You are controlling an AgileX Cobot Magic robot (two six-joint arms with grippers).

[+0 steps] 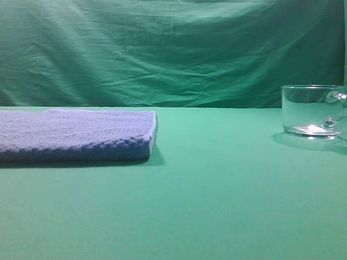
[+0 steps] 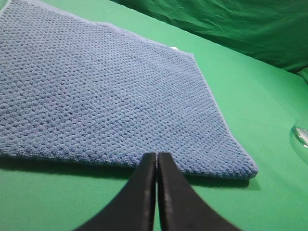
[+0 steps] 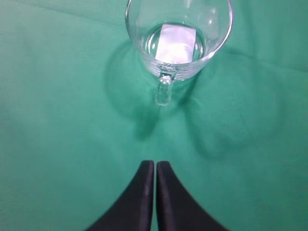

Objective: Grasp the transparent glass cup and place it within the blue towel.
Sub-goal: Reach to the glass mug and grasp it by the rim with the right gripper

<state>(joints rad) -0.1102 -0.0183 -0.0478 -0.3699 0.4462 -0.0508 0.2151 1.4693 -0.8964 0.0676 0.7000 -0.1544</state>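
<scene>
While one cup [image 1: 312, 111] and one towel [image 1: 76, 135] are all that lies on the counter [image 1: 217, 206], two tools show, each in its own wrist view only. The cup is clear glass, short and wide, standing upright and well apart from the towel, off to the towel's right in the high view, at that view's right edge. Its loop handle [image 3: 163, 90] points away from the towel there; in the right wrist view the handle points toward the right tool [image 3: 155, 166], with a bright pale patch showing on the cup's base. The towel is blue with a nubby waffle weave, folded flat, much wider than the cup, with a paler edge along its near corner.

The right tool has its two dark fingers pressed together, tips meeting, short of the cup's handle and touching nothing. The left tool [image 2: 157, 158] is likewise pressed together, its tips over the counter just beside the towel's near edge, holding nothing. A sliver of the cup's rim [image 2: 301, 137] peeks in at the right edge of the left wrist view, away from the towel.

The counter is covered in smooth green cloth, and soft shadows fall beside the towel and around the cup. Behind the towel hangs one wrinkled green backdrop [image 1: 162, 49], filling the whole rear of the room.
</scene>
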